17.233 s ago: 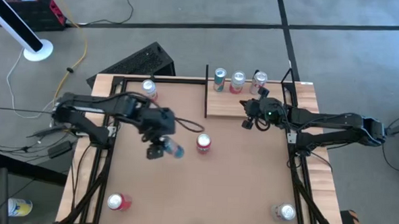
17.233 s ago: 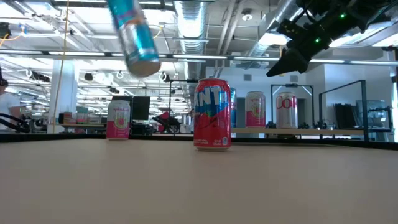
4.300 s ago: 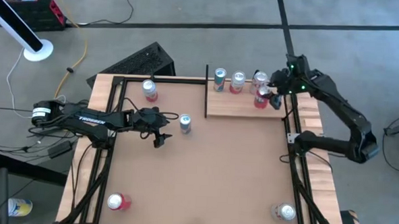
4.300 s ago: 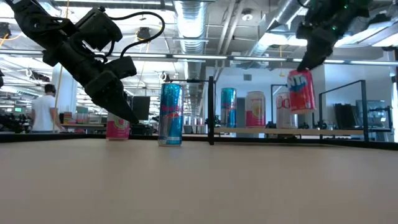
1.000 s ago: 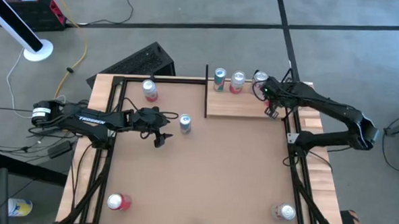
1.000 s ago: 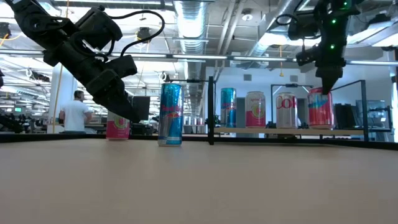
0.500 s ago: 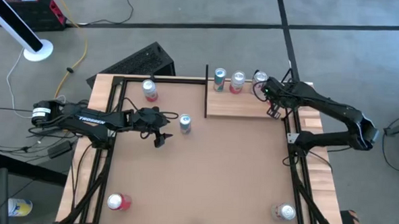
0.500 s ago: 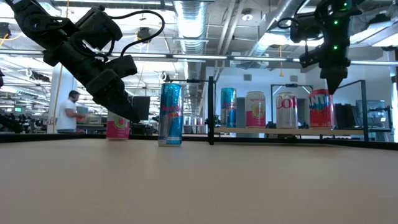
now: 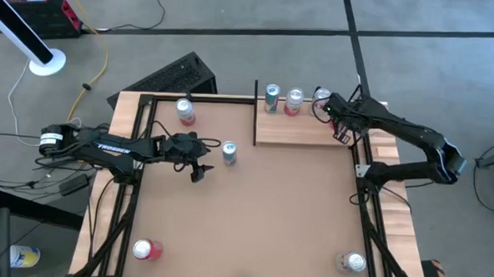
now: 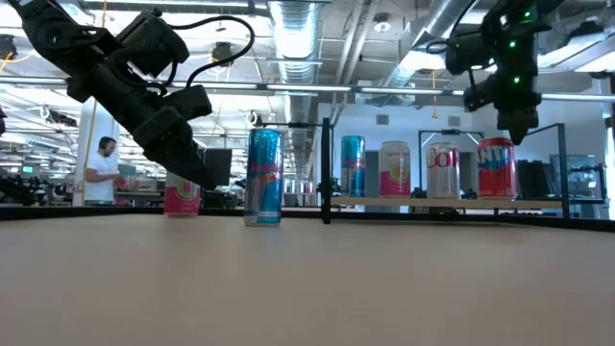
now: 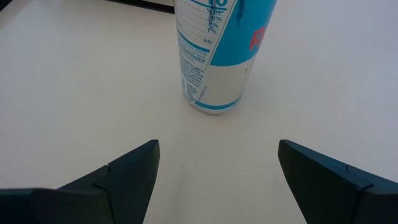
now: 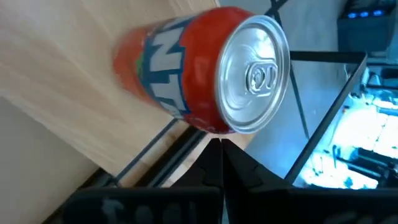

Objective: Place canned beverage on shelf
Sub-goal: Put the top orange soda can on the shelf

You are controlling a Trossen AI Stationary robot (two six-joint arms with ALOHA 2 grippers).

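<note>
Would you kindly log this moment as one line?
right gripper: shut, above red can on shelf | left gripper: open, beside blue can

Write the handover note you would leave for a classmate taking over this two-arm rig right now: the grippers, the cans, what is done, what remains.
Right gripper: shut, empty, just above the red can at the shelf's right end.
Left gripper: open, empty, low over the table, facing the blue can.
Done: four cans stand on the shelf: teal can, pink can, white can, red can.
Left: blue can beside the left gripper, a pink can at the table's far left, and two cans near the front corners.
</note>
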